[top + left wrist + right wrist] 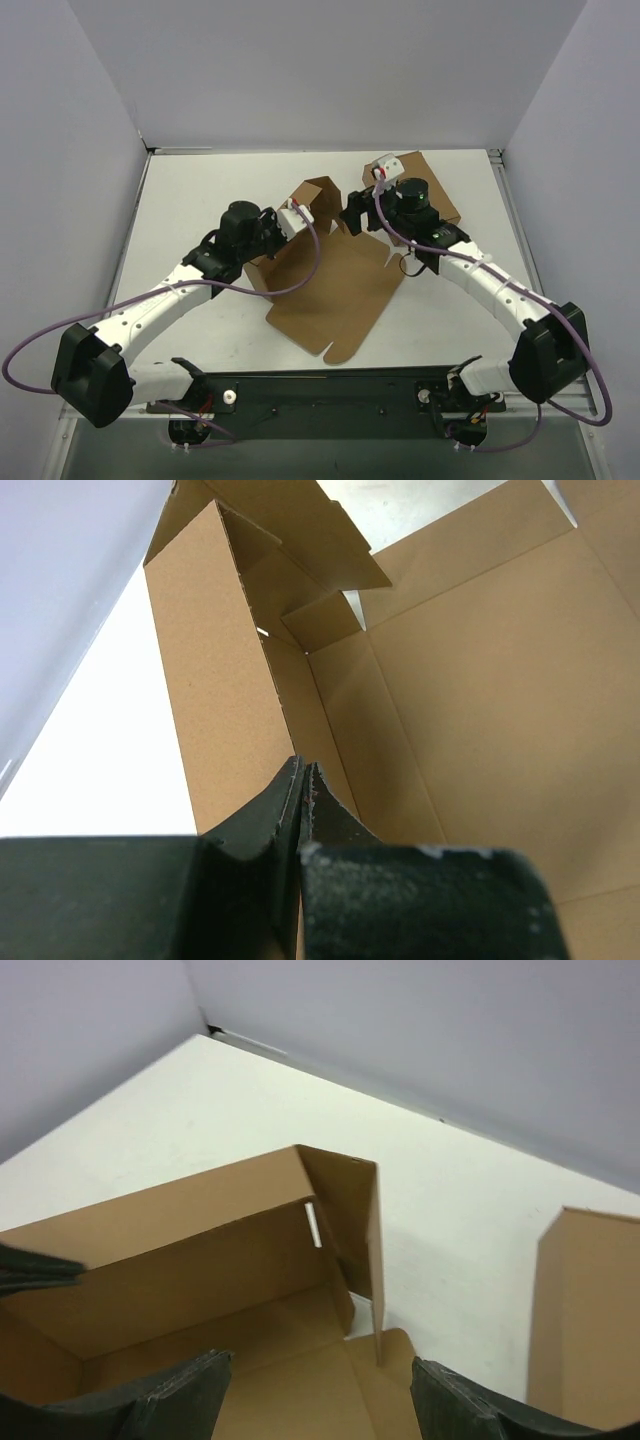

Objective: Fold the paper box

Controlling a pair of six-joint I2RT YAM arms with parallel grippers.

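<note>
The paper box (335,295) is brown die-cut cardboard lying in the middle of the table, its near panel flat and its left wall folded upright (215,680). My left gripper (303,770) is shut on the upper edge of that upright wall, and in the top view the left gripper (283,238) sits at the box's left side. Inside the box a corner flap (350,1210) stands up next to a thin slit. My right gripper (320,1390) hangs open over the box floor with nothing between its fingers; from above the right gripper (350,215) is at the box's back edge.
A second brown carton (432,190) stands at the back right under the right arm, and this carton (585,1320) shows at the right edge of the right wrist view. White walls close the table on the left, back and right. Purple cables loop beside both arms.
</note>
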